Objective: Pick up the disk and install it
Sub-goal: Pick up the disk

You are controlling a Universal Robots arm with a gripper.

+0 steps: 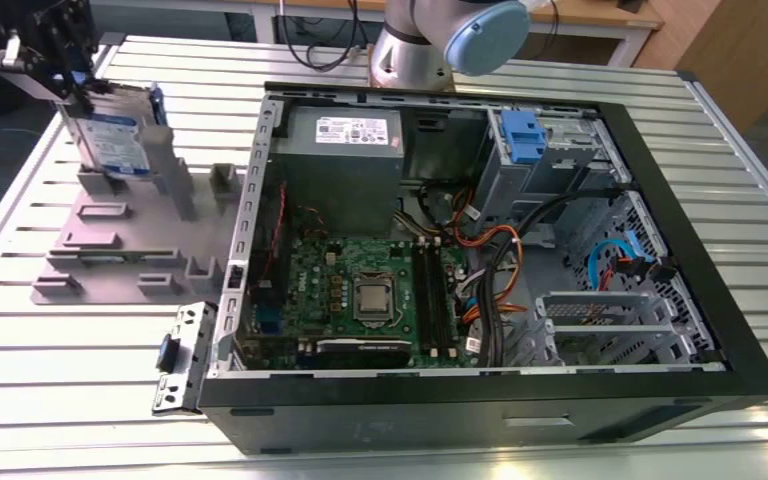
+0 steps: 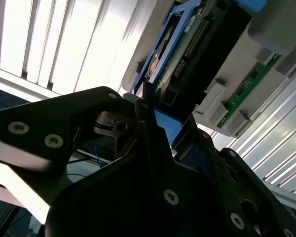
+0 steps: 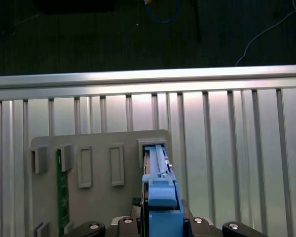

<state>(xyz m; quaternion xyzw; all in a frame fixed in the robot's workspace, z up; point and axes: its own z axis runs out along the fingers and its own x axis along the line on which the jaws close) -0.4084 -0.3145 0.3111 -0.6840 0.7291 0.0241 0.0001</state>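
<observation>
The arm is a smooth silver-grey metal tube (image 1: 408, 55) topped by a round pale-blue plastic joint cap (image 1: 487, 33). At its end sits a matte black, angular metal gripper (image 1: 75, 78) with a small light-grey block (image 1: 8, 55) on one side. In the second wrist view, black linkage plates (image 2: 49, 128) with rounded corners carry bright silver socket-head screws (image 2: 18, 128), two set close together on one plate. In the first wrist view, two black rounded knuckles (image 3: 89, 228) each bear one silver screw.
</observation>
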